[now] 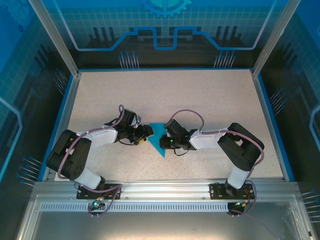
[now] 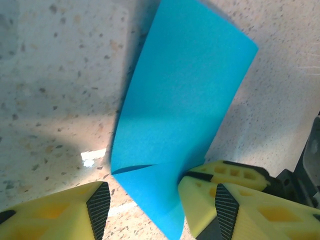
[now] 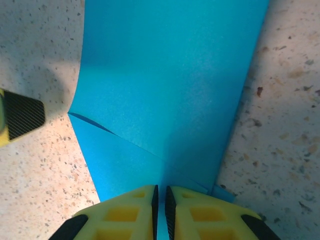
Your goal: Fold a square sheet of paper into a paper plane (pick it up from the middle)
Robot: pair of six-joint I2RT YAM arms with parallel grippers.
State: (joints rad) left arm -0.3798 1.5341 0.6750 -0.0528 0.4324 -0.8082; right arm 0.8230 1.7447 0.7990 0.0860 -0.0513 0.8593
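The part-folded teal sheet lies centrally on the desk. The right gripper has its jaws pinched tight on a folded edge; the left gripper has its jaws wide apart around a corner, holding nothing. Thin, limp, easily creased paper, probably best pinched along the centre fold.

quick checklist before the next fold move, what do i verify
1. Right gripper clamped on the folded teal paper: ok.
2. Left gripper open, with the paper's corner between its jaws: ok.
3. Folded layer lying flat on the table: not ok, it bows up.
4. Crease pressed sharp: cannot tell.
5. Clearance between the two grippers: cannot tell, they sit close.
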